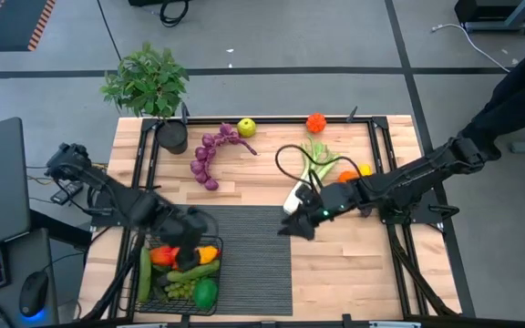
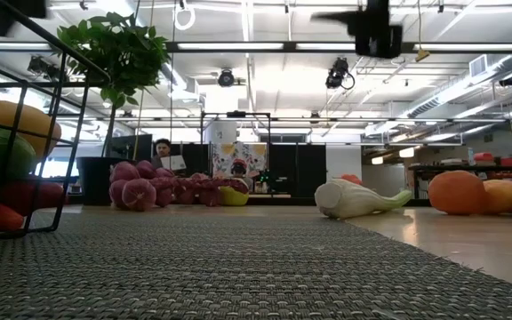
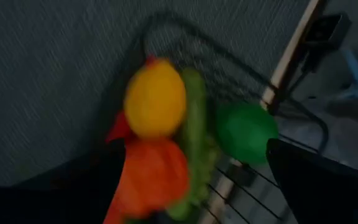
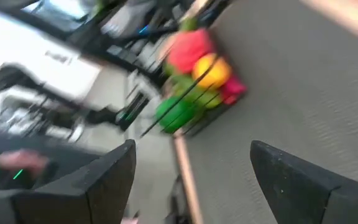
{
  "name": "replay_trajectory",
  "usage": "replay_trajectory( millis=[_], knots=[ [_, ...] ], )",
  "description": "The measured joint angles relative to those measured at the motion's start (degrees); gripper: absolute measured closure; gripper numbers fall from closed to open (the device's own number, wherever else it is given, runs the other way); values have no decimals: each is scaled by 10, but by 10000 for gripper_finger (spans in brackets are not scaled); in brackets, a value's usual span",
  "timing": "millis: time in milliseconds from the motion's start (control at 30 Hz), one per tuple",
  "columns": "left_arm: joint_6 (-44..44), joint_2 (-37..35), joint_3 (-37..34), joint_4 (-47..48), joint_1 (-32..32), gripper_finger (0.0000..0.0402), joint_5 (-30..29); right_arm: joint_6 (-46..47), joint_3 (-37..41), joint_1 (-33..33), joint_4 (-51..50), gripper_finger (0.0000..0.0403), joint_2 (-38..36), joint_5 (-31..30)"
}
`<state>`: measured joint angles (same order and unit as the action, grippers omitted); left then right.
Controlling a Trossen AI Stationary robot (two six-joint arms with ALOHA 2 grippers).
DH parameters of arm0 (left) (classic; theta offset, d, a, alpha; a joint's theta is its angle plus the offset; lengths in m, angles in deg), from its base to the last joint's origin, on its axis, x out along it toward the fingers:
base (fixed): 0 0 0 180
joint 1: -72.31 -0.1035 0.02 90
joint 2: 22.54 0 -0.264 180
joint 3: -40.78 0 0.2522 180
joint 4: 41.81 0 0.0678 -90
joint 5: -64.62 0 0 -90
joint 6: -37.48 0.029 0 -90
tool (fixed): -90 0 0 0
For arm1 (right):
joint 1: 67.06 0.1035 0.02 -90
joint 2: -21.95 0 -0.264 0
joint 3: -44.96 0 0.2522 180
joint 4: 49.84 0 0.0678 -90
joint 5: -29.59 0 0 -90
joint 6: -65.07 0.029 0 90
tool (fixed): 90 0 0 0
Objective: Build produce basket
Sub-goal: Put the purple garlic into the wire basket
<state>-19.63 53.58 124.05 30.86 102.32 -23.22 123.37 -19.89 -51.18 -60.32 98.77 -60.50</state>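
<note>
A: Surface first. Wooden table with a dark ribbed mat across its front middle; an open workshop floor lies beyond it, and in the low view a person sits far back in the room.

B: Basket?

A: Black wire basket at the front left of the table, on the mat's left edge. It holds a yellow lemon, red and orange pieces, a cucumber, green grapes and a green apple.

B: Arms?

A: Left gripper hangs just above the basket's back edge, fingers spread wide with nothing between them; its wrist view looks straight down on the lemon. Right gripper sits over the mat's back right corner, fingers apart and empty.

B: Loose produce?

A: A string of purple onions back left of centre, near the potted plant. A leek lies just beside the right arm, one orange and one yellow fruit next to it. A yellow-green apple and a red-orange pepper rest at the back edge.
</note>
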Motion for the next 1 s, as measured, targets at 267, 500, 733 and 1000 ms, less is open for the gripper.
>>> replay_trajectory(
  millis=[267,500,733,1000],
  knots=[
    [182,0,0,27,-208,8,-141,34,0,-73,2,85,0,-4],
    [352,10,0,-84,-422,8,-174,52,0,-102,16,85,0,-3],
    [368,73,0,-142,-580,8,-112,76,0,-106,9,85,0,-2],
    [414,161,-1,-190,-621,8,-77,112,0,-111,4,85,0,25]
  ],
)
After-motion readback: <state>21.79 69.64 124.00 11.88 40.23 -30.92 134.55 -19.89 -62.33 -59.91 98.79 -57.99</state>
